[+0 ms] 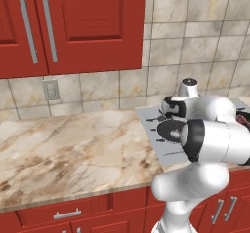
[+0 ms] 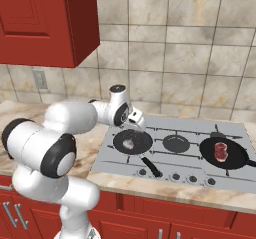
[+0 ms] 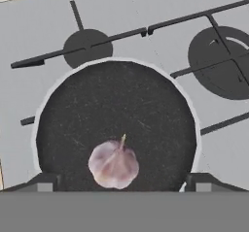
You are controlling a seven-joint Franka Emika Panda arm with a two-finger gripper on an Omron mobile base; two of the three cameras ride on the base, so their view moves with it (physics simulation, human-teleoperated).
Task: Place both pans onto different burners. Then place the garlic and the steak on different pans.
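One black pan [image 3: 116,124] sits on the front left burner of the silver cooktop [image 3: 146,12]. The garlic [image 3: 113,164], a pale pinkish bulb, lies loose inside it. My gripper [image 3: 124,183] hovers just above this pan, open, its fingertips [image 3: 44,182] wide on either side of the garlic and not touching it. In the right base view the same pan [image 2: 132,141] is under my hand [image 2: 135,118]. The second pan [image 2: 228,154] rests on the right burner with the red steak [image 2: 220,150] in it. The large centre burner [image 2: 176,143] is bare.
A marble counter [image 1: 73,149] stretches left of the cooktop [image 1: 149,117]. Red wall cabinets [image 1: 73,27] hang above it, and a tiled wall [image 2: 175,58] stands behind. A row of knobs [image 2: 175,176] lines the cooktop's front edge.
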